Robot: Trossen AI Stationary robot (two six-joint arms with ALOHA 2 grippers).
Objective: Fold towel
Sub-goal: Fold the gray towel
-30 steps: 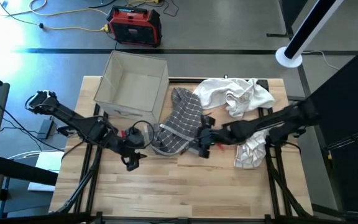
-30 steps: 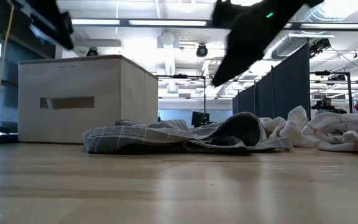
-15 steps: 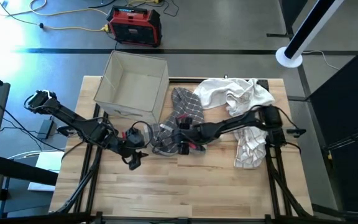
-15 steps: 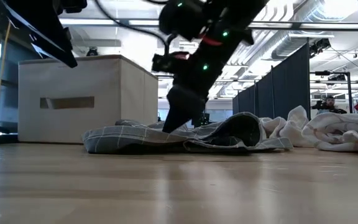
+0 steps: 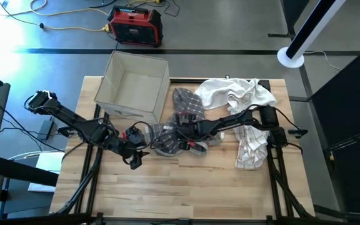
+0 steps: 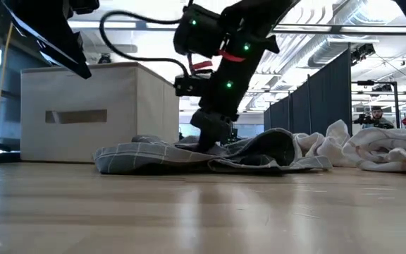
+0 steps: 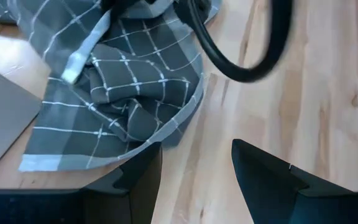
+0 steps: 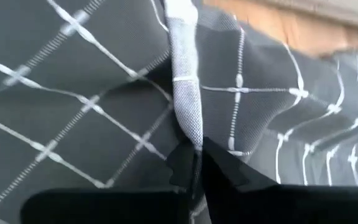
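Right end effector (image 8: 194,163) descended, pinching towel (image 8: 104,93) hem.

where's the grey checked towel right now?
High view: the grey checked towel lies crumpled mid-table, just right of the beige box and left of the white towels. The right hand pinches a fold of it.

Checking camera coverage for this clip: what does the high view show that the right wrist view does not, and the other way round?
Only the high view shows the whole layout: the open box, the white towels, the left gripper waiting beside the grey checked towel, and the right arm reaching across the table. Only the right wrist view shows the grasp itself: the right gripper has its jaws pinched shut on the towel's pale hem. Both show the right gripper down on the grey checked towel.
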